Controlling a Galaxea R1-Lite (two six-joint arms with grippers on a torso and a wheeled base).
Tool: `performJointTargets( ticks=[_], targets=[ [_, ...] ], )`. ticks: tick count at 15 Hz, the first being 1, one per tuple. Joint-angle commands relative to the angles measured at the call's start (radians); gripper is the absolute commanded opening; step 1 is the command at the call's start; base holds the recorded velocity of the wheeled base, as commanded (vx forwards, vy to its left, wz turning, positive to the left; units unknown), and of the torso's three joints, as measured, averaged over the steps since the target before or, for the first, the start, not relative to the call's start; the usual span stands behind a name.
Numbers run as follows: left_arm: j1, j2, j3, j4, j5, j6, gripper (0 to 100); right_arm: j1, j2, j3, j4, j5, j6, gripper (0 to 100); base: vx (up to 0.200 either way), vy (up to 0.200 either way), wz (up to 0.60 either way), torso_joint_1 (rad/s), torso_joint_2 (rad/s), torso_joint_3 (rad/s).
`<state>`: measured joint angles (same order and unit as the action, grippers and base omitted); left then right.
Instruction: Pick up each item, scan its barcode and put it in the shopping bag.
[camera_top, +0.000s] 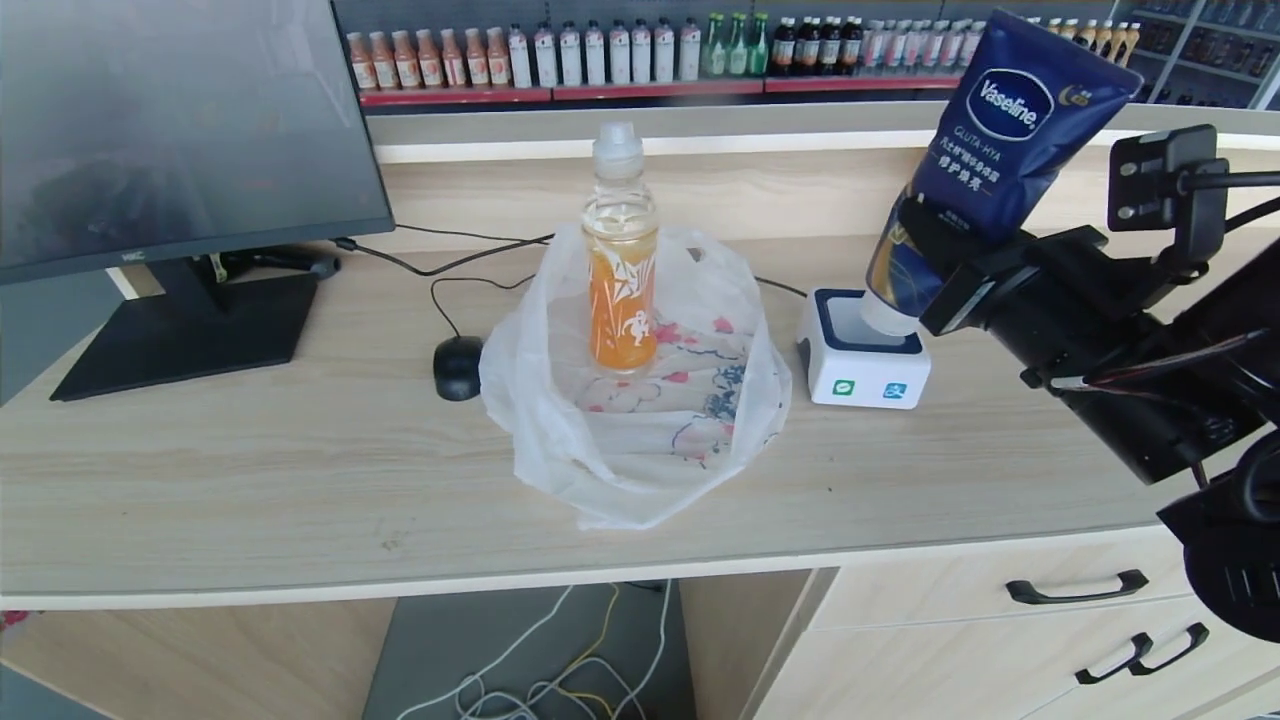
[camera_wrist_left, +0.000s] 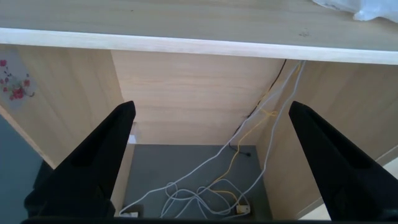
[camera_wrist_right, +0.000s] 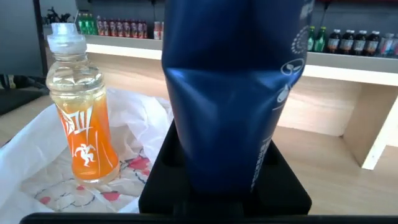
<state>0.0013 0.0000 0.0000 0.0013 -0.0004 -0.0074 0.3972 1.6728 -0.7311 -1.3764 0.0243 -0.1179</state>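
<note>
My right gripper (camera_top: 935, 265) is shut on a dark blue lotion tube (camera_top: 990, 140), held cap-down just above the white barcode scanner (camera_top: 865, 360) on the counter. The tube (camera_wrist_right: 233, 93) rises close in front of the right wrist camera. An orange drink bottle (camera_top: 621, 255) stands upright inside the open white shopping bag (camera_top: 640, 440) at the counter's middle; the same bottle (camera_wrist_right: 81, 118) stands on the bag (camera_wrist_right: 37, 168) in the right wrist view. My left gripper (camera_wrist_left: 208, 162) is open in front of the counter edge, its fingers (camera_wrist_left: 93, 162) wide apart over floor cables.
A monitor (camera_top: 170, 130) on its stand occupies the counter's left. A black mouse (camera_top: 458, 366) lies left of the bag, its cable running back. Drawers (camera_top: 1075, 590) sit below the counter at right. Shelves of bottles (camera_top: 620, 50) line the back.
</note>
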Motion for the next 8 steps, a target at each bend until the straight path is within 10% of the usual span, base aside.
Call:
performJointTargets(
  ticks=[1,8],
  targets=[
    [-0.001,0.0,0.0,-0.001,0.0,0.001,100,0.006,0.024,-0.002,-0.006,0.0,0.0,0,0.0,0.2,0.0,-0.002,0.0,0.002],
    [-0.001,0.0,0.0,-0.001,0.0,0.003,100,0.04,0.136,-0.065,-0.018,0.0,0.0,0,0.0,0.0,0.0,0.0,0.0,0.0]
  ],
)
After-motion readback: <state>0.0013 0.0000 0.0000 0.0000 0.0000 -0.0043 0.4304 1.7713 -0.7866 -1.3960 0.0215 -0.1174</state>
